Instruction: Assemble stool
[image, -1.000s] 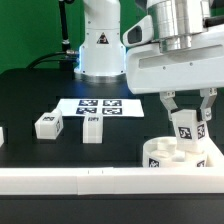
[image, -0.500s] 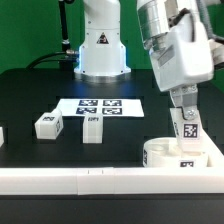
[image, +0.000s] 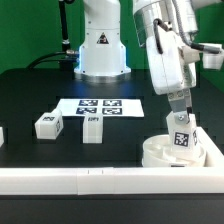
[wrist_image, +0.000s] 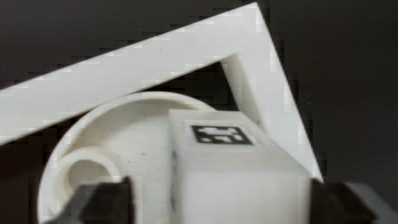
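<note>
- A black table (image: 30, 95) carries everything.
- The marker board (image: 100, 104) lies flat near the middle.
- One leg (image: 47, 124) and another leg (image: 92, 128) lie apart in front of the board.
- A white rail (image: 90, 178) runs along the near edge.
- The seat (image: 160, 152) sits in the rail's corner, at the exterior view's right.

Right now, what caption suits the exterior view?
Open gripper over a leg standing in the seat disc; two more legs lie loose near the marker board.

A leg (image: 181, 138) stood upright on the seat (image: 158, 153), the gripper (image: 180, 115) just above, jaws seemingly parted.
</note>
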